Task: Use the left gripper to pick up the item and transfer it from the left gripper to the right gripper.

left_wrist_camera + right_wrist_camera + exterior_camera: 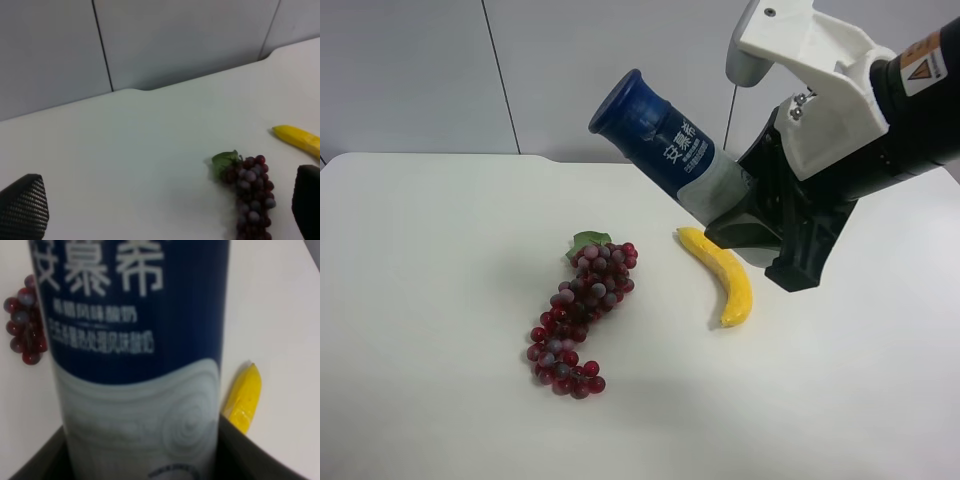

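Bottle (665,150) in right pincer (738,208): blue cap, white lettering, pale swirled base.

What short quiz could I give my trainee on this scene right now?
1. True or false: the left claw holds the bottle.
2. Which thing lies on the table closest to the right claw? A. a spoon B. the banana C. a cup
3. Fill in: the bottle's cap is coloured ____.

Key: 1 false, the left claw is open and empty; 2 B; 3 blue.
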